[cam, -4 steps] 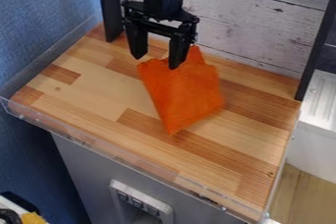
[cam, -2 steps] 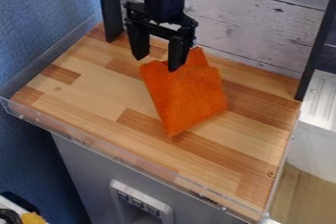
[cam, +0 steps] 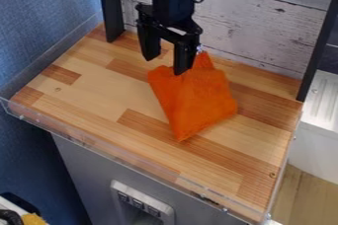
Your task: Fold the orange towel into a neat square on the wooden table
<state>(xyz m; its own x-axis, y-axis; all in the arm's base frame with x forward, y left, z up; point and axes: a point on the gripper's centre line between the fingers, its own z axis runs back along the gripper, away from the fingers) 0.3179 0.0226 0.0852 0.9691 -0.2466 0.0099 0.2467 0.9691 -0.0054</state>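
Two spread fingers end the black gripper, which hangs almost straight down near the back edge of the wooden surface. One fingertip overlaps the top of an orange cloth; whether they touch, I cannot tell. The cloth's long axis runs from near the back edge, one narrow corner pointing toward the front edge.
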